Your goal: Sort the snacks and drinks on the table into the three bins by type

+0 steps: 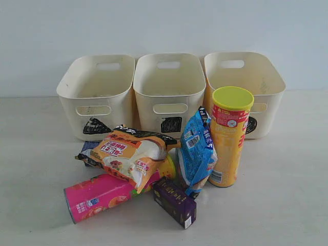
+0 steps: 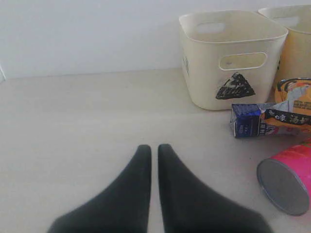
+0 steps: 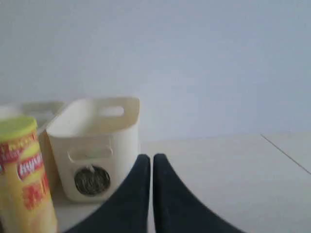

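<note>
Three cream bins stand in a row at the back: triangle bin [image 1: 96, 84], square bin [image 1: 169, 82], circle bin [image 1: 246, 77]. In front, a yellow chip tube [image 1: 229, 136] stands upright, and a blue crinkly bag [image 1: 197, 151] leans beside it. An orange-white bag [image 1: 132, 155] lies over a pink tube [image 1: 100, 196] on its side. A purple carton [image 1: 174, 202] lies nearest the front. A blue-white milk carton [image 2: 246, 120] pokes out under the orange bag. My left gripper [image 2: 154, 148] is shut and empty over bare table. My right gripper [image 3: 151, 158] is shut, near the circle bin [image 3: 97, 145].
A plain white wall stands behind the bins. Bare table [image 1: 36, 169] lies left of the pile and more of it to the right [image 1: 292, 179]. The pink tube's yellow end [image 1: 169, 166] peeks out under the orange-white bag.
</note>
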Controlling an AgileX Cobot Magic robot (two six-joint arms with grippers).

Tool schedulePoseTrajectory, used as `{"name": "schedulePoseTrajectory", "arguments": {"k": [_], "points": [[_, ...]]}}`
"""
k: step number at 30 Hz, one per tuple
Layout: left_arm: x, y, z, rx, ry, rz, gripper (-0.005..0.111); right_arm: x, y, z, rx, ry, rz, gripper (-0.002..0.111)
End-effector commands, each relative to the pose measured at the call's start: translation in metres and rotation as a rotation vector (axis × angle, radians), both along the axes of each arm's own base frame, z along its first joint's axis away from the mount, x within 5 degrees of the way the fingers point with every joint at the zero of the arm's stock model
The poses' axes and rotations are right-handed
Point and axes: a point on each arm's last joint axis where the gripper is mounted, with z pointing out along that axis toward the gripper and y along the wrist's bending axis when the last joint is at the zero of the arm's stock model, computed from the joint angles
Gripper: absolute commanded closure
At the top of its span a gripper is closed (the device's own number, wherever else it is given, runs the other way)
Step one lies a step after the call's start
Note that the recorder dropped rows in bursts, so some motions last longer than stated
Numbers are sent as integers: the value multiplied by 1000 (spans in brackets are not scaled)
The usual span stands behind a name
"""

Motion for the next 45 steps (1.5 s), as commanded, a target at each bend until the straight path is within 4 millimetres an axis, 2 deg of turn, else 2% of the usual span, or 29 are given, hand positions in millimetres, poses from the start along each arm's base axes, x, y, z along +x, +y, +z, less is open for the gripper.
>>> {"name": "schedulePoseTrajectory", "arguments": {"k": [1,5,8,11,17,21,28,34,40,45], "points": [[0,0,2,0,-11,2,102,-3,-1,15,174,-185,21,108],[0,0,2,0,-11,2,102,-4,-1,22,200,-190,28,108],[0,0,2,0,-11,2,102,-8,0,46,189,-214,32,108],[0,0,2,0,-11,2,102,-7,0,68,175,-166,31,108],[0,0,2,0,-11,2,102,6,0,100,133,-65,23,108],[0,0,2,0,-11,2,102,19,0,112,114,-25,19,108],[0,0,2,0,-11,2,102,38,-1,119,88,-61,10,108],[0,0,2,0,-11,2,102,65,1,119,87,-80,32,108],[0,0,2,0,-11,2,102,104,19,103,78,-24,137,108],[0,0,2,0,-11,2,102,128,35,78,77,16,198,108]]}}
